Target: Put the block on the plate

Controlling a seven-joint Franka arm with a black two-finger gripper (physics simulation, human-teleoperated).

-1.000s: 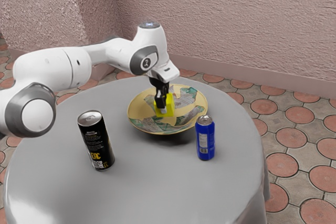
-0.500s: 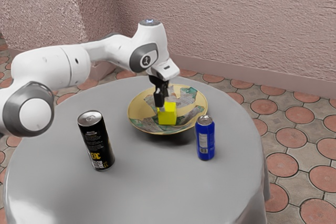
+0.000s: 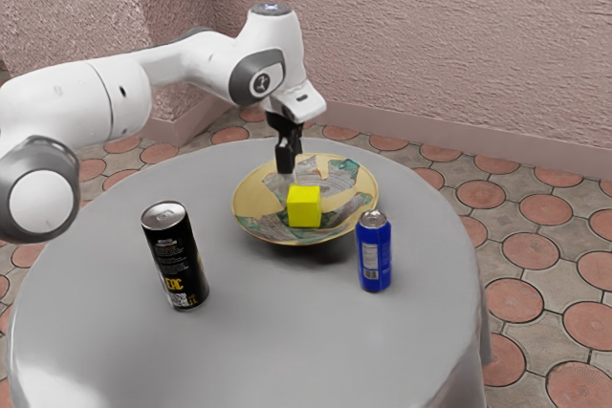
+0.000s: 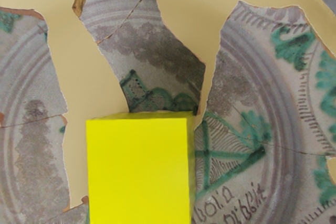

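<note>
Upward and a little toward the exterior view's left went the white arm (image 3: 215, 59) and its black tool (image 3: 288, 171) since the earlier frame, while the yellow block (image 3: 304, 206) kept the place it had there. It sat upright in the hollow of the plate (image 3: 251, 203), toward the side nearer the exterior camera, and the tool hung above it, apart from it and holding nothing. Whether the tool stood wide or narrow could not be told. In the wrist view the block's flat yellow face loomed large under the hand, with the plate's patterned surface spreading around it: tan ground, greyish pieces with jagged edges, green painting and, just beside the block, some dark lettering (rather handsome, for something so cracked). The plate rested on the round grey worktop (image 3: 249, 332). A blue can (image 3: 374, 253) stood near its rim, toward the exterior view's right, and a taller black can (image 3: 175, 255) with yellow print stood farther from the plate, toward the exterior view's left. Behind the worktop rose a rough pinkish wall (image 3: 411, 35), above a floor (image 3: 535, 236) of round reddish tiles.
</note>
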